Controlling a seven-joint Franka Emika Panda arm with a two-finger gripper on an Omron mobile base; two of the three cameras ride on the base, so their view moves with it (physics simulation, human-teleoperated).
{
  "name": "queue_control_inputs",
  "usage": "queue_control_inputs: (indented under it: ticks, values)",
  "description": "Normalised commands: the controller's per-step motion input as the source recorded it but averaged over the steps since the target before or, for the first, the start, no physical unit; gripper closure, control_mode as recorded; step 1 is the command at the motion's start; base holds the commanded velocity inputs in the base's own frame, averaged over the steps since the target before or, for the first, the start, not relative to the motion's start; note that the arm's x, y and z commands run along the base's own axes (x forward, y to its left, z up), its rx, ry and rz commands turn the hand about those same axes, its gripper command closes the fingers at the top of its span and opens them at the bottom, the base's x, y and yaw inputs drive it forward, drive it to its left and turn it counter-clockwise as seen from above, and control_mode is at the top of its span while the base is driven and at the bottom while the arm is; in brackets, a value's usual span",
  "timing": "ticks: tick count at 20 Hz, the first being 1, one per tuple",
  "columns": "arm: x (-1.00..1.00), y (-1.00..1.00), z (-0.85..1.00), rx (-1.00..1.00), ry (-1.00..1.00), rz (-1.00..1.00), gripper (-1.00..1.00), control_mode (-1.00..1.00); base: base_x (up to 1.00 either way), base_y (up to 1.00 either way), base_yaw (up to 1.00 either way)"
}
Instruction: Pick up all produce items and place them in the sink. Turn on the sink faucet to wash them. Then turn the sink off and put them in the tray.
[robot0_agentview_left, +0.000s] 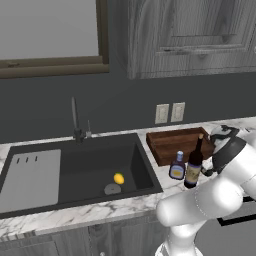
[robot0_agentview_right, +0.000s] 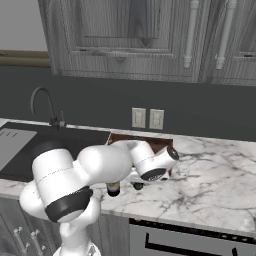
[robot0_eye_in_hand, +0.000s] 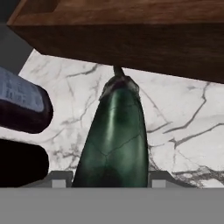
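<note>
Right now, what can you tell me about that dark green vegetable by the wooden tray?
The dark green vegetable is a glossy, elongated oval, widest at the near end and narrowing to a short brownish-green stem. It lies on the white marble counter, its stem end pointing at the brown side wall of the wooden tray. The robot's jaws stand on either side of its wide end; whether they touch it cannot be told. Two dark bottles stand beside it.
</note>
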Motion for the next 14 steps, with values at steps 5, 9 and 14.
queue_control_inputs:
  ticks: [5,9,14]
  values:
    - [-0.19,-0.27,0.15,0.0,-0.07,-0.05,1.0,-1.0,0.0,0.0,0.0]
    - [-0.36,-0.23,0.26,0.0,-0.08,-0.08,1.0,-1.0,0.0,0.0,0.0]
    - [-0.67,-0.18,0.21,0.0,-0.19,-0.04,1.0,-1.0,0.0,0.0,0.0]
